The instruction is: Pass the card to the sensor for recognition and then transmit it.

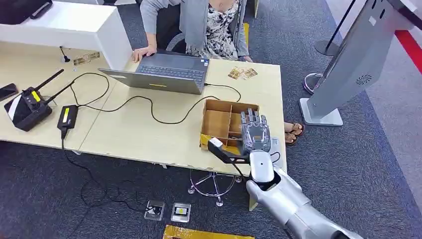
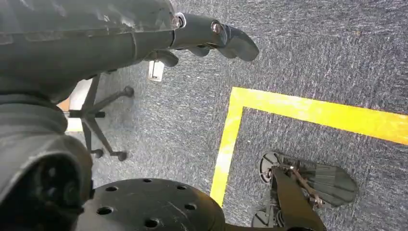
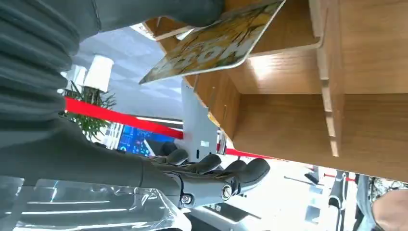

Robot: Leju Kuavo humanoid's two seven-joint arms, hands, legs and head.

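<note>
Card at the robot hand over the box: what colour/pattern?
Yellow-gold, with a mottled print and pale lettering; the card shows best in the right wrist view.

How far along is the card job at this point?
Done: the right hand is at the wooden box. In hand: the card sits tilted under its thumb above the compartments, apparently gripped. Left: presenting it to the sensor and passing it on; neither looks started.

The card (image 3: pixel 216 45) is a thin yellow-gold rectangle with rounded corners and pale printed letters on its face. It sits tilted, one end hidden under the right hand's (image 1: pixel 255 133) thumb, just above a compartment of the wooden divided box (image 1: pixel 219 119) on the worktop (image 1: pixel 149 134).
</note>
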